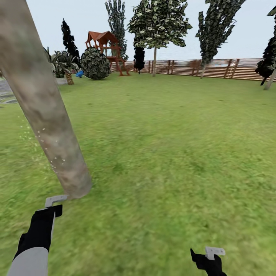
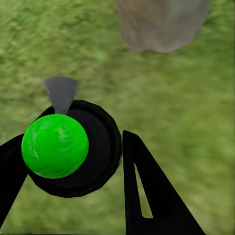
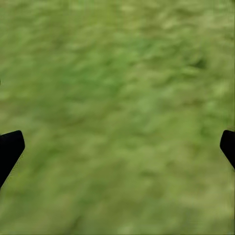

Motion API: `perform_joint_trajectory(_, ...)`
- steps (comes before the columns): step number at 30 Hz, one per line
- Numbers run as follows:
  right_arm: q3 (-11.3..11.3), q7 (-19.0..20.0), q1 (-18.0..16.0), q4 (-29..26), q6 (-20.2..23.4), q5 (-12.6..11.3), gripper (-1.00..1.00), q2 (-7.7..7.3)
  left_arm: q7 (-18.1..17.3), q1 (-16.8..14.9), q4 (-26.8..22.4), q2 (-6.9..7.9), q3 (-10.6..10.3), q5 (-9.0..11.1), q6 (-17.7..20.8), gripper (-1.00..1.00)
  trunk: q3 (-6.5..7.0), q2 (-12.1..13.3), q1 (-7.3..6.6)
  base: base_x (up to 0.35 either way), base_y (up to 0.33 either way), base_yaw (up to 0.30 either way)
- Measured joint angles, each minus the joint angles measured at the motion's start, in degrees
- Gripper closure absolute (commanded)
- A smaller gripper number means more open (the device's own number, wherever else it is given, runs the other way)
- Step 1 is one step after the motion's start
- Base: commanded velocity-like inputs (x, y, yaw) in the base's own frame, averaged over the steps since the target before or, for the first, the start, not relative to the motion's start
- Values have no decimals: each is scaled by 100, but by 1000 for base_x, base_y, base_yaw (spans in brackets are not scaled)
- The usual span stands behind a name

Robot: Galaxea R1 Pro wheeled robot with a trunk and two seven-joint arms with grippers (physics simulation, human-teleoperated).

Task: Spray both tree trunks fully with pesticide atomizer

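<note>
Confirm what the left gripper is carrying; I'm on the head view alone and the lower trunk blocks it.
Observer: The left gripper is shut on the pesticide atomizer, a black body with a bright green ball; its grey nozzle faces the tree trunk.
Operator: Report the right gripper's jaws.
Observer: The right gripper is open, fingers wide apart with lawn between them.
Operator: Tell me whether spray is landing.
Observer: White specks dot the trunk in the head view; coverage cannot be judged.

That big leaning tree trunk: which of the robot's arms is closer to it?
Left. The left gripper is right at the base of the tree trunk; the right gripper hangs well off to the side over open grass.
</note>
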Motion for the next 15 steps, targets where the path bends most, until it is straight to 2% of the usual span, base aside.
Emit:
perform_joint_trajectory(6, 0, 0, 0, 0, 0, 0, -100, 0, 0, 0, -1, 9, 1, -7, 1, 100, 0, 0, 0, 191, -227, 277)
perform_joint_trajectory(12, 0, 0, 0, 0, 0, 0, -100, 0, 0, 0, -1, 5, 9, 1, 9, 100, 0, 0, 0, 111, -260, 277)
perform_joint_trajectory(15, 0, 0, 0, 0, 0, -1, -100, 0, 0, 0, -16, 5, 10, 1, 1, 100, 0, 0, 0, 91, -268, 144)
